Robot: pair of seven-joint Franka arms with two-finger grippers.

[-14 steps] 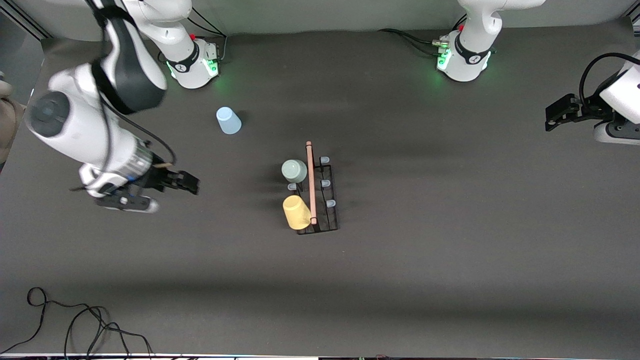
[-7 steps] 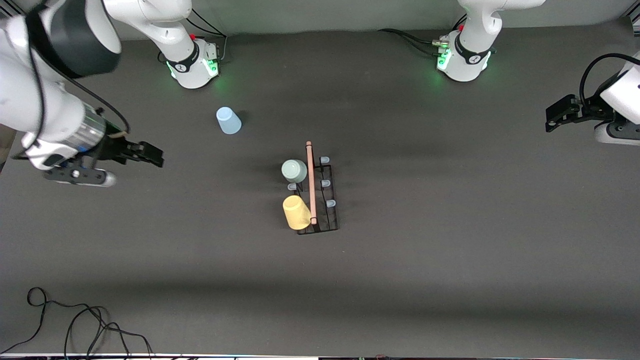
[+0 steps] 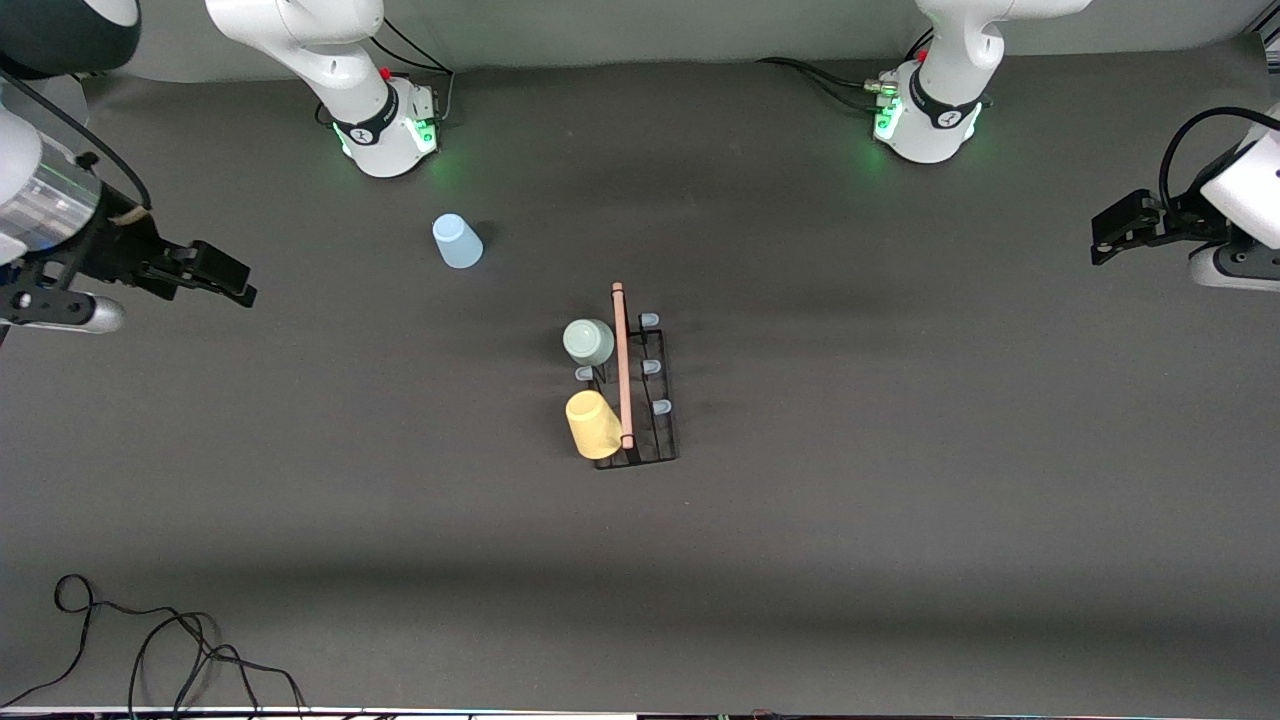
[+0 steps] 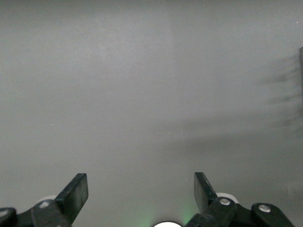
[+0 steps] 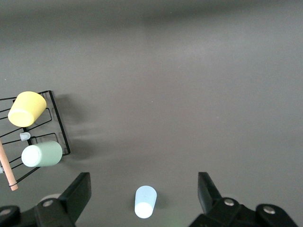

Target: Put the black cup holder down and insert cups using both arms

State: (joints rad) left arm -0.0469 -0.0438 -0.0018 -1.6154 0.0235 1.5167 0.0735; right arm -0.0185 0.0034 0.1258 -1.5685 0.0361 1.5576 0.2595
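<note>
Rack (image 3: 636, 395) upright mid-desk (image 3: 900, 500), wooden rod (image 3: 621, 365) along its top. Mint cup (image 3: 588, 342) and yellow cup (image 3: 594, 424) hung on pegs on the rack's side toward the right arm's end, yellow nearer the front camera. Between them one bare blue-tipped peg (image 3: 584, 373); three more bare on the rack's side toward the left arm's end. Blue cup (image 3: 457, 241) standing mouth-down on the desk, well apart from the rack, farther from the front camera, near the right arm's base (image 3: 385, 125).

Right pincer (image 3: 215, 272) up over the right arm's end of the desk, spread wide, nothing held. Left pincer (image 3: 1120, 228) over the left arm's edge of the desk, likewise spread wide and empty, waiting.

Loose cable (image 3: 150, 650) at the desk's near corner.
</note>
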